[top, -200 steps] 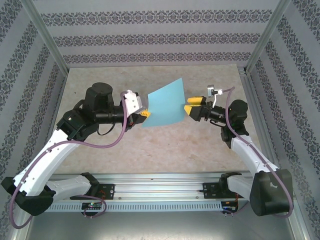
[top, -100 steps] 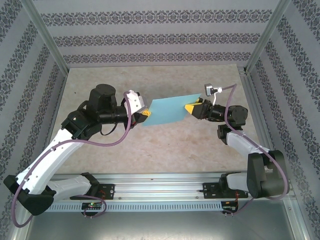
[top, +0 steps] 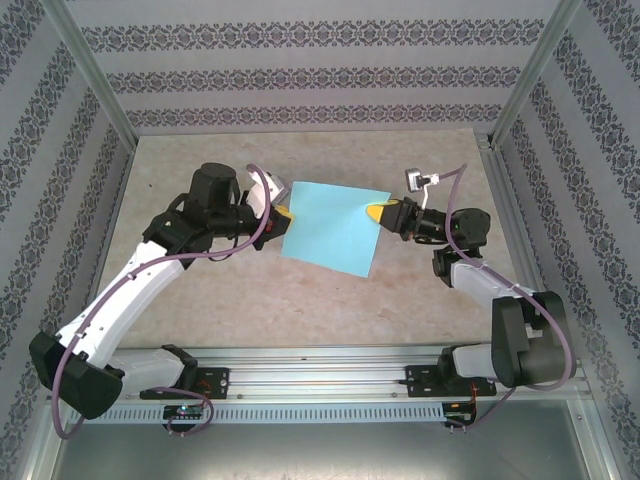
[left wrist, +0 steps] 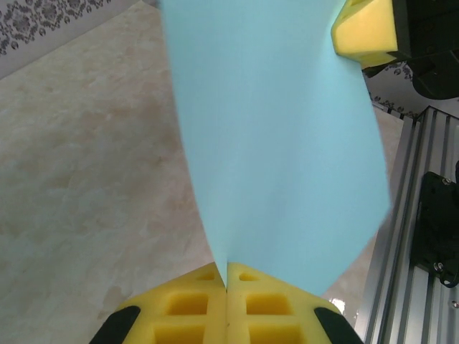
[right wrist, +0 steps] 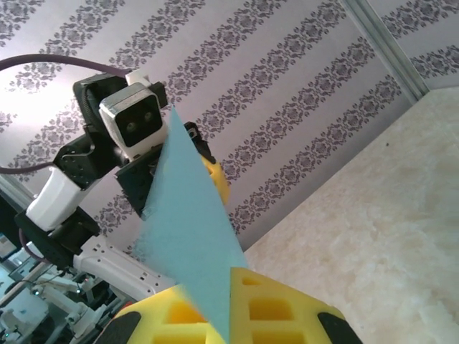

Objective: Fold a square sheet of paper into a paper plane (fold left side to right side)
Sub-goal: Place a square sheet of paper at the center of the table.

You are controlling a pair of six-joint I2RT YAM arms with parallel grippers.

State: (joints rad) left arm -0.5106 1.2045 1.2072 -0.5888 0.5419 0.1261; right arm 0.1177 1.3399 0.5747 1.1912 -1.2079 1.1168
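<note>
Clamps square sheet of paper (top: 333,228) at left edge with left pincer (top: 284,214); clamps right corner with right pincer (top: 377,212). Holds sheet spread over surface (top: 250,300).

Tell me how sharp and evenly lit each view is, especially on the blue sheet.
Top external: even light, no glare, the square sheet of paper crisp-edged. Left wrist: the sheet is close to the lens, its edges soft. Right wrist: a washed-out bright patch on the wallpaper at upper left; the sheet blurs near the yellow fingers.
</note>
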